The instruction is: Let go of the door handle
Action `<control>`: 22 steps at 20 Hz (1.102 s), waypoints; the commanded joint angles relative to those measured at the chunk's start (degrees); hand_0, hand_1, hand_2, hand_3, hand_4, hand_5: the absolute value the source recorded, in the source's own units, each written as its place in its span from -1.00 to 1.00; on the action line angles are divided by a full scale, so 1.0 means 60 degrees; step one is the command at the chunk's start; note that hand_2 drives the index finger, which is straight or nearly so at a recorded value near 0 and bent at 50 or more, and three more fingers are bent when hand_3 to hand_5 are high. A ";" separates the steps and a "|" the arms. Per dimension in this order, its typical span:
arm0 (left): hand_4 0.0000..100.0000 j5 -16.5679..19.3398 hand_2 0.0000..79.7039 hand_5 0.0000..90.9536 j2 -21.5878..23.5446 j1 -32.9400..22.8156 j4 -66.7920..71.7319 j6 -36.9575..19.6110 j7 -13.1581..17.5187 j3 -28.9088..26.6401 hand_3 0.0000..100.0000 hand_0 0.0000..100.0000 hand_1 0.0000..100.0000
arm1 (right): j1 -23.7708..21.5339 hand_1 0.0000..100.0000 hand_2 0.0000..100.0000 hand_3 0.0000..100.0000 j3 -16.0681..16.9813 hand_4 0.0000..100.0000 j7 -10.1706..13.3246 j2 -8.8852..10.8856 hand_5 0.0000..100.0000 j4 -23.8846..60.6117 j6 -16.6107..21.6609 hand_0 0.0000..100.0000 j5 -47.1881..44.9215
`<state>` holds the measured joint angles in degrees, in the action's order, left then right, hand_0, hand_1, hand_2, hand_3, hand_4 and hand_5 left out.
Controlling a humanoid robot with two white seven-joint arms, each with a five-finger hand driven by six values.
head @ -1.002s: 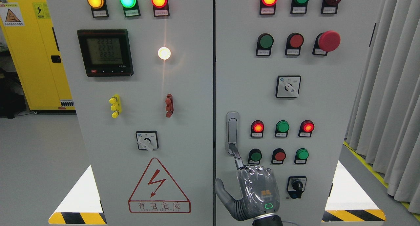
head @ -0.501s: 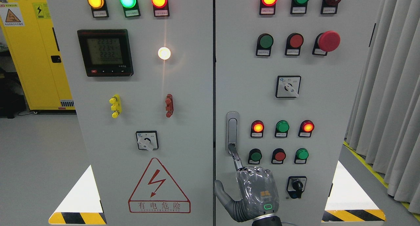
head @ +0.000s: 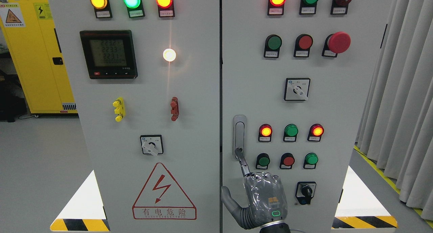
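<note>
The grey cabinet's right door [head: 257, 91] carries a slim silver door handle [head: 239, 133], upright near the door's left edge and lying flush in its recess. My right hand [head: 264, 199] comes up from the bottom edge, its back towards the camera. Its index finger [head: 243, 162] is stretched out, with the tip touching the handle's lower end. The other fingers are curled in and the thumb [head: 227, 197] sticks out to the left. The hand grasps nothing. The left arm is out of view.
Lit and unlit push buttons [head: 291, 130] and a black key switch [head: 306, 191] sit just right of the handle and hand. The left door [head: 149, 101] holds a meter and a rotary switch. A yellow cabinet [head: 33, 50] stands far left, and curtains [head: 402, 91] hang at right.
My right hand has stayed almost still. The index fingertip stays on the handle's lower end. The handle has not visibly moved.
</note>
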<state>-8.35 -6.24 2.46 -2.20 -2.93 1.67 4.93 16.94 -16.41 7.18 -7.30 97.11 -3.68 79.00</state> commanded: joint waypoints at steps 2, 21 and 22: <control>-1.00 0.0000 -1.00 -1.00 0.0000 0.0000 0.0000 0.0004 0.0000 -0.0002 -1.00 -0.76 0.11 | -0.0010 -0.40 -0.99 1.00 0.0010 1.00 -0.0024 0.0000 1.00 -0.0027 -0.0017 -0.05 0.0002; -1.00 0.0000 -1.00 -1.00 0.0000 0.0000 0.0000 0.0004 0.0000 -0.0002 -1.00 -0.76 0.11 | -0.0040 -0.40 -0.98 1.00 0.0039 1.00 -0.0127 0.0000 1.00 -0.0027 -0.0149 -0.05 -0.0013; -1.00 0.0000 -1.00 -1.00 0.0000 0.0000 0.0000 0.0004 0.0000 -0.0002 -1.00 -0.76 0.11 | -0.0025 -0.40 -0.98 1.00 0.0039 1.00 -0.0142 0.0000 1.00 -0.0042 -0.0149 -0.05 -0.0013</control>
<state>-8.35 -6.24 2.46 -2.20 -2.93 1.67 4.93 16.75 -16.32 6.47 -7.30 96.98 -4.55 78.94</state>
